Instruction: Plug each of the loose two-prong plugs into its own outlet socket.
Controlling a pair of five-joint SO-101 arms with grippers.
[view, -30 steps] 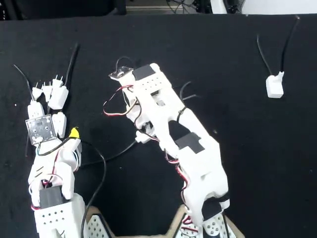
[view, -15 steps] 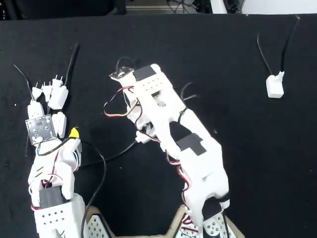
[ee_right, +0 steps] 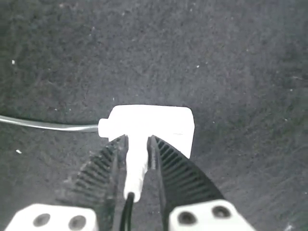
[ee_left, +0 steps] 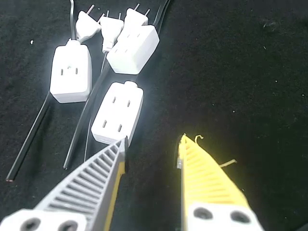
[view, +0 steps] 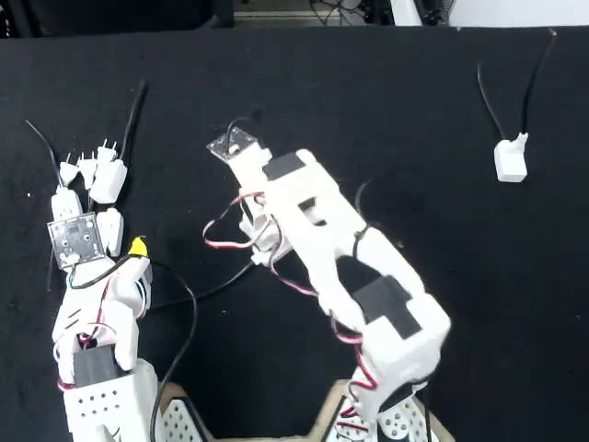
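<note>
At the far left of the black table (view: pixel 414 110), white pieces lay clustered together. The first outlet block (ee_left: pixel 70 72) was there with the second outlet block (ee_left: pixel 118 113) just beside it. The third outlet block (ee_left: pixel 133 43) sat past those two, touching three loose two-prong plugs (ee_left: pixel 109 31) whose prongs pointed away from the arm. The left gripper (ee_left: pixel 151 142) hung just short of the second outlet block, its jaws partly open with nothing between them. The grey finger (ee_left: pixel 103 163) had its tip near that block's corner, and the yellow finger (ee_left: pixel 197 163) stood over bare cloth. Toward the middle of the table, the right gripper (ee_right: pixel 137 139) was clenched on a white plug (ee_right: pixel 136 168) that trailed a black cord. The plug's front end was pressed against a fourth outlet block (ee_right: pixel 159 122), from which a grey cord (ee_right: pixel 48 125) ran off sideways. At the far right, well apart from everything else, a lone outlet block (view: pixel 509 161) lay with its black lead (view: pixel 534 74) running toward the table's back edge.
</note>
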